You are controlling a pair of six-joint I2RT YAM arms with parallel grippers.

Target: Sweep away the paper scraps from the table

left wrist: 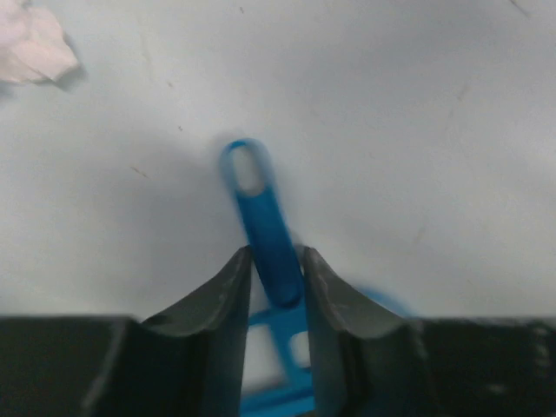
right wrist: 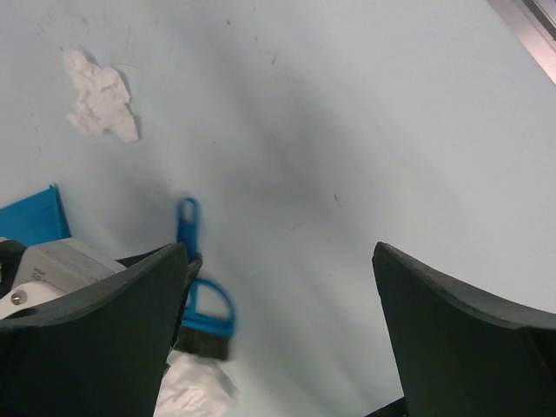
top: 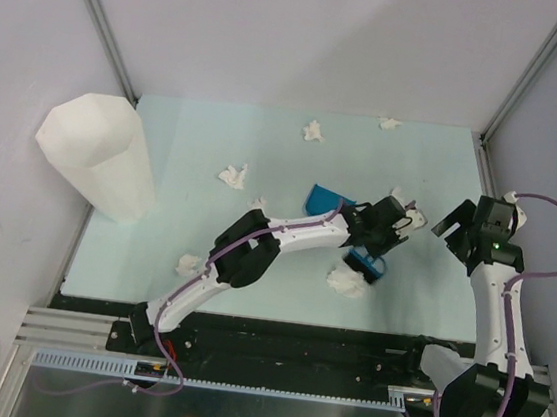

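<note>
Left gripper (left wrist: 276,256) fingers (left wrist: 228,295) sat clamped on the blue brush handle (left wrist: 261,204). Paper scraps (top: 348,282) lay on the table (top: 178,207), one just beside the bristles (right wrist: 204,345), others well apart from them. Right gripper (right wrist: 280,250) hung with jaws spread, empty. Keeping the handle square and the bristles flat would likely sweep cleanly.

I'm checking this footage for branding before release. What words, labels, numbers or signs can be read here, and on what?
No readable text in any view.
The white bin, blue brush, blue dustpan, paper scraps, table, left arm and right arm show no print.
Small red and dark fittings on the base rail are too small to tell whether they carry marks.
</note>
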